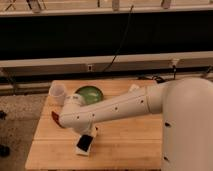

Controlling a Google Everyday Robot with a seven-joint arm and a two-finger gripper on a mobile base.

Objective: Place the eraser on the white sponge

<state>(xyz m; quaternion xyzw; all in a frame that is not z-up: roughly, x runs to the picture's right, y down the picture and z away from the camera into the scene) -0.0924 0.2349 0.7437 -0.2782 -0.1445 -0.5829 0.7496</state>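
The eraser [86, 142] is a small black block lying on top of the white sponge [82, 149], a flat white pad near the front left of the wooden table [125, 145]. My gripper [90, 131] hangs from the white arm [115, 110], just above and behind the eraser, at its far edge. The arm reaches in from the right across the table.
A white cup [57, 93] stands at the table's back left. A green bowl [90, 93] sits beside it, partly behind the arm. A small red thing [56, 118] lies at the left edge. The robot's white body [187, 130] fills the right side.
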